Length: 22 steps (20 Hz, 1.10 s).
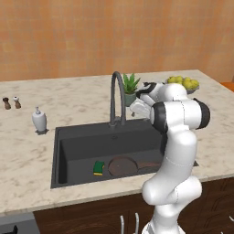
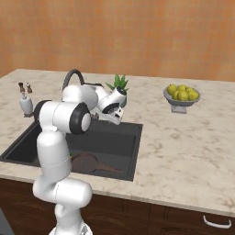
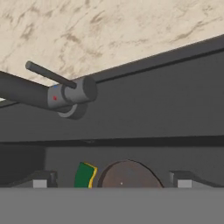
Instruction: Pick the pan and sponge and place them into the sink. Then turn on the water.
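The pan (image 1: pixel 122 166) and sponge (image 1: pixel 98 168) lie side by side on the floor of the sink (image 1: pixel 82 141), the sponge just left of the pan. The claw (image 3: pixel 112 178) hangs open and empty above the basin, near the faucet (image 1: pixel 117 98) and its lever (image 3: pixel 50 74). A fruit bowl (image 2: pixel 181 97) and plant (image 1: pixel 130 87) stand on the bench (image 1: pixel 27 151).

light even and bright across all views, soft, no clear source. counter (image 1: pixel 27 151) pale, no glare. sink (image 1: pixel 68 151) reads darkest, inner walls flat grey w/ little shading; pan (image 1: pixel 122 166) and sponge (image 1: pixel 98 167) on its floor cast barely any shadow. faint shadow under faucet (image 1: pixel 117 98) base. rendering low-res, edges slightly soft and jagged. hand view: faucet (image 3: pixel 52 94) close above sink, mildly blurred. no edge distortion seen.
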{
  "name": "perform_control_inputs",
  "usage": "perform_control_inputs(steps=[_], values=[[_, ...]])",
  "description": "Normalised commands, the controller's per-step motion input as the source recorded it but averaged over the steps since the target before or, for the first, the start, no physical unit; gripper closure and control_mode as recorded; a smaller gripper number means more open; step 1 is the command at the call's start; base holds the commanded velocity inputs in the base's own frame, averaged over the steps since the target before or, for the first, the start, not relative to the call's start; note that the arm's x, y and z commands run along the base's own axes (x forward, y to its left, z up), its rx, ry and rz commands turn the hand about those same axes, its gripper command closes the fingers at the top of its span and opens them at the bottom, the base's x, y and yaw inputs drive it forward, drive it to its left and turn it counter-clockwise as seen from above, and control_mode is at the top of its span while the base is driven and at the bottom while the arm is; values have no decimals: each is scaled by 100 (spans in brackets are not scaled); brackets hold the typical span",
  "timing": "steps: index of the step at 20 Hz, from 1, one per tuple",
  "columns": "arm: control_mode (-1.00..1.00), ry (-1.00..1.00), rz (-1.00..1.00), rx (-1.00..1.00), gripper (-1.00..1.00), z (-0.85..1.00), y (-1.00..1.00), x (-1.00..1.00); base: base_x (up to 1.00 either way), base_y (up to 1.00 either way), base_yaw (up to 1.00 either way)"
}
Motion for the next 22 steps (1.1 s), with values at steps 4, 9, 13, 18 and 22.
perform_control_inputs(steps=[4, 9, 13, 18, 22], values=[[-100, 0, 0, 0, -100, -1, 14, 5, 0, 0, 0], [-100, -4, 0, 3, -100, -4, 31, 2, 0, 0, 0], [-100, 0, 0, 1, -100, -13, 23, 24, 0, 0, 0], [-100, -1, -1, 8, -100, -22, 2, 39, 0, 0, 0], [-100, -4, -1, 14, -100, -12, 0, 25, 0, 0, 0]])
